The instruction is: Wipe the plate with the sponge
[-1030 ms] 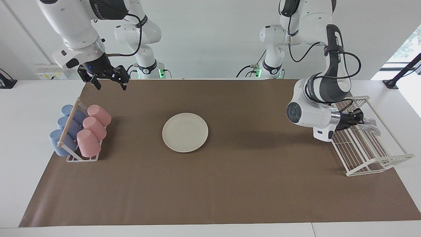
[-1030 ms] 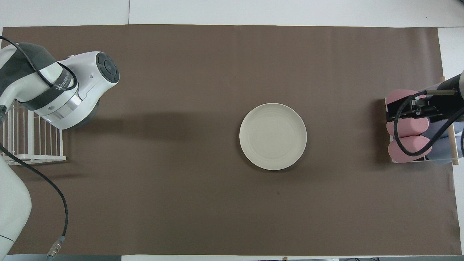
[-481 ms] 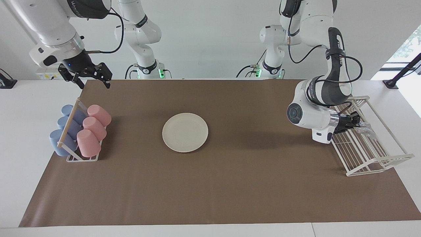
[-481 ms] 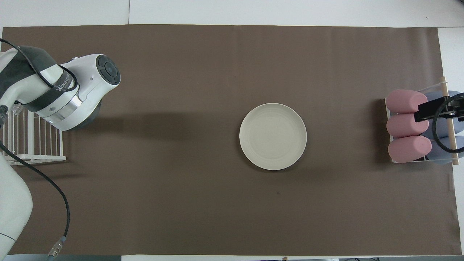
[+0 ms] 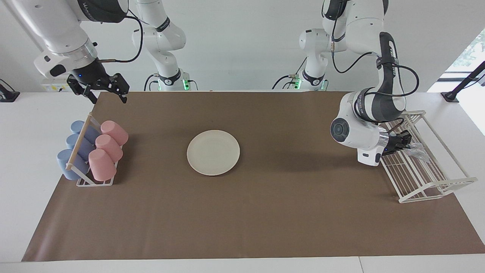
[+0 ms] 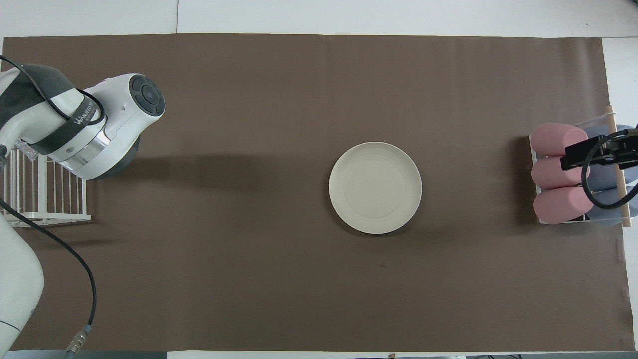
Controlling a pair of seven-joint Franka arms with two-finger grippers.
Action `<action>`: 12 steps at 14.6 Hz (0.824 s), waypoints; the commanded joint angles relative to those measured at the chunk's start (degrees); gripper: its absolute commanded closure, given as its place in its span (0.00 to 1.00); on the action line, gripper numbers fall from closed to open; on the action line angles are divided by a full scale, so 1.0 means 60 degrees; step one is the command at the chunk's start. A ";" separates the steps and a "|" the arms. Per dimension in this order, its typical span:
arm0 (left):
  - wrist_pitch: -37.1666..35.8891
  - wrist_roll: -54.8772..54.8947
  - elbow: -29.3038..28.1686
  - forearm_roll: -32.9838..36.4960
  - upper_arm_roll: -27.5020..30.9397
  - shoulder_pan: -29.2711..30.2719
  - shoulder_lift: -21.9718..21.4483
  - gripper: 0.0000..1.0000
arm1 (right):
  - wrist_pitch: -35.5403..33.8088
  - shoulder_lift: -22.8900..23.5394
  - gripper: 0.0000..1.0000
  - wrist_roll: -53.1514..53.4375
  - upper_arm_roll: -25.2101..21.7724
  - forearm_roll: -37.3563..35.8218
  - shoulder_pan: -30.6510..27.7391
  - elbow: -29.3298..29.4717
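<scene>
1. Risk at the right gripper (image 5: 108, 94): hangs released and empty in the air, at about 12 o'clock of the cup rack (image 5: 81, 131) in the facing view, and waits. Little danger here, except a knock on the cups if lowered without care.
2. Risk at the plate (image 5: 213, 152): lies bare on the brown mat (image 5: 265, 212) in the middle of the table, at 3 o'clock of the cup rack, held by nothing. Could probably slide on the mat under a strong sideways wipe.
3. Risk at the left gripper (image 5: 406, 143): reaches high into the wire rack (image 5: 435, 185), right at the sponge (image 5: 420, 151). Cannot tell whether clenched on the sponge or released.
4. Seems the step of letting go of the sponge, so wiping may be done. Thin and wrinkly, so could slip out of a shallow grip or catch on the wires during the release. Could also drag the light rack along if the tips hook a wire.
5. Cup rack: holds three pink cups (image 5: 108, 146) and three blue cups (image 5: 75, 144), all lying on their sides, in two rows with a wooden bar between.
6. Wire rack: stands at 3 o'clock of the plate, well apart from it. Holds only the sponge, in the half nearer to the robots.
</scene>
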 commanded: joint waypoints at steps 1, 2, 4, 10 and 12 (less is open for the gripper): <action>0.0254 -0.0130 -0.0082 -0.0095 -0.0022 0.0090 -0.0086 0.26 | 0.0403 -0.0349 0.00 -0.0078 0.0023 0.0051 -0.0070 -0.0638; 0.0297 -0.0130 -0.0052 -0.0095 -0.0022 0.0104 -0.0086 0.05 | 0.0549 -0.0408 0.00 -0.0092 0.0023 0.0051 -0.0085 -0.0785; 0.0414 -0.0116 -0.0008 -0.0270 -0.0037 0.0207 -0.0144 0.00 | 0.0696 -0.0380 0.00 -0.0136 0.0008 0.0051 -0.0129 -0.0699; 0.0503 0.0512 0.1323 -0.3545 -0.0051 0.0471 -0.0816 0.00 | 0.0814 -0.0380 0.00 -0.0049 0.0023 0.0081 -0.0158 -0.0698; 0.0444 0.0850 0.1544 -0.4923 0.0051 0.0485 -0.1299 0.00 | 0.0785 -0.0380 0.00 -0.0049 0.0066 0.0081 -0.0129 -0.0698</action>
